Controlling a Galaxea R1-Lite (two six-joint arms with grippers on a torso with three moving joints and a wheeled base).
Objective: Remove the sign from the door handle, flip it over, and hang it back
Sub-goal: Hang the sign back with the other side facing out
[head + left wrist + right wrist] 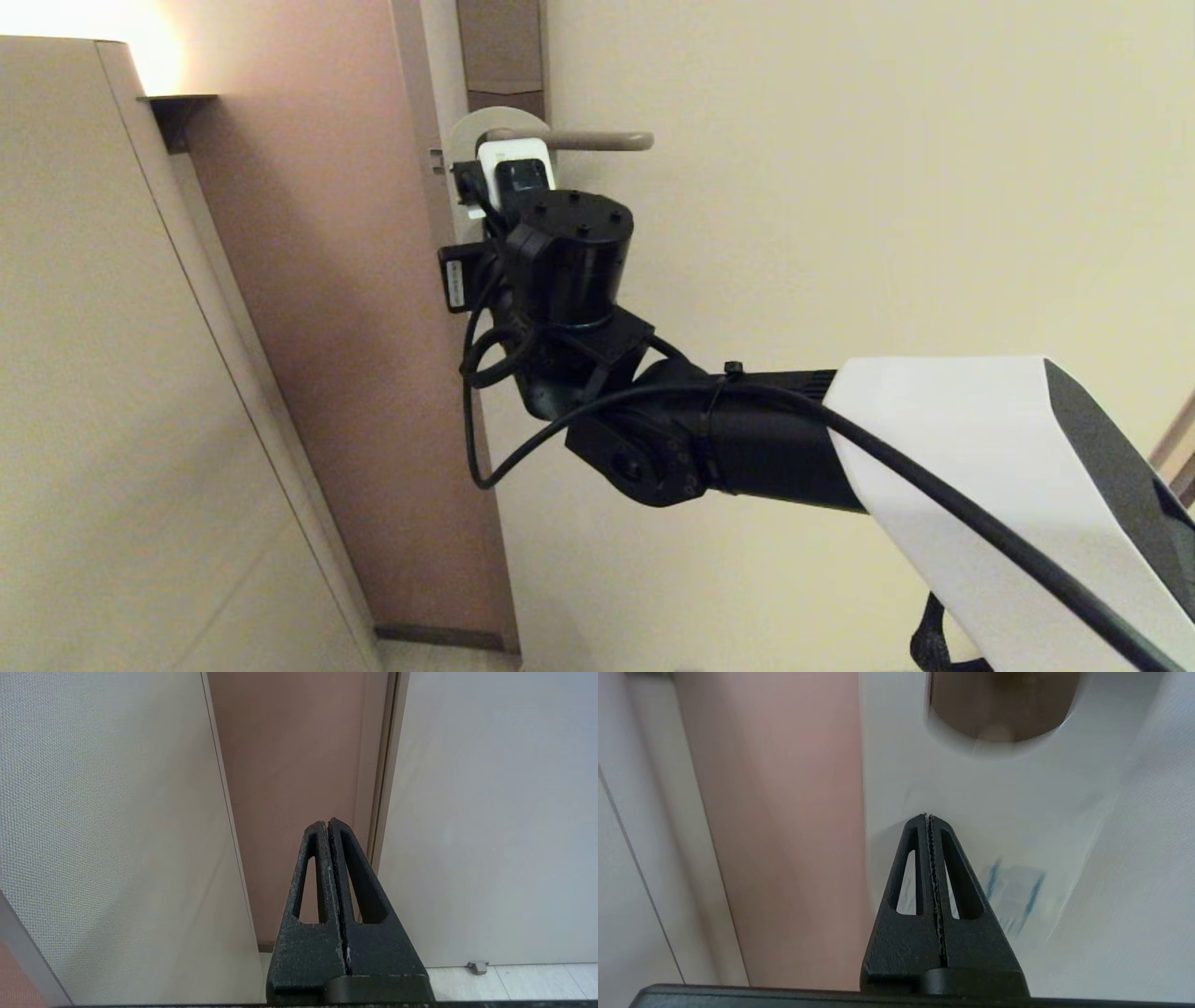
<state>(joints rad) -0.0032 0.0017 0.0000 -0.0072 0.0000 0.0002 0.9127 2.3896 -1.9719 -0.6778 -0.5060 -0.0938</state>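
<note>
Right gripper (928,816) nearest the lens — fingers pressed together, nothing visibly clamped between them, tips just in front of the sign (971,793). Whether the tips touch the card: cannot tell. Sign hung on the door handle (583,141), white face with blue print outward, oval hole looped over the lever close to the backplate. Judged status: either not yet removed, or already turned and rehung — undetermined from this moment alone. Left gripper (329,822) parked low, well below the door handle; fingers together, empty.
</note>
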